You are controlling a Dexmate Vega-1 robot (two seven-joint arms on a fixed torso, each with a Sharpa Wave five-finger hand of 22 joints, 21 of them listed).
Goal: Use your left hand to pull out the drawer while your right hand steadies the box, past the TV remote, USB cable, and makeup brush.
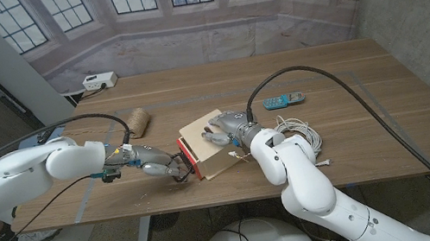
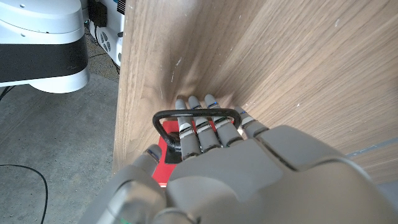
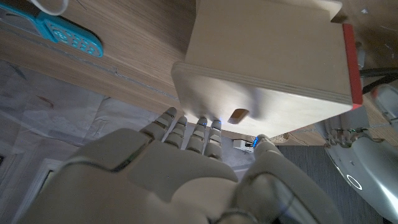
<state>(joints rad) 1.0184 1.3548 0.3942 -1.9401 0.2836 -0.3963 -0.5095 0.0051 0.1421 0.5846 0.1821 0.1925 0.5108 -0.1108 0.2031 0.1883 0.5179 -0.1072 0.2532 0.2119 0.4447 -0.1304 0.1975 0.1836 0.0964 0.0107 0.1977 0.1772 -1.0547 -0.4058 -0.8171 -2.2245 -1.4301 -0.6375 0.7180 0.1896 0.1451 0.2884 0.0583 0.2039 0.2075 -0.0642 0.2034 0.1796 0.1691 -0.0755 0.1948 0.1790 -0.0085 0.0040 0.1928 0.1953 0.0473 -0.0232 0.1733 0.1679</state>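
A pale wooden box sits near the middle of the tabletop's front edge, its red drawer front facing the robot's left. The left hand reaches in from that side with its fingers hooked through the drawer's black loop handle, a grip that suits a straight pull away from the box. The drawer looks barely out, if at all. The right hand rests on the box's top, fingers spread across the wood and holding nothing, apparently to keep the box from sliding when the pull comes. Behind the box, toward the tabletop's right side, lie a blue remote and a coiled white cable; a brush lies left of the box, well apart from both hands.
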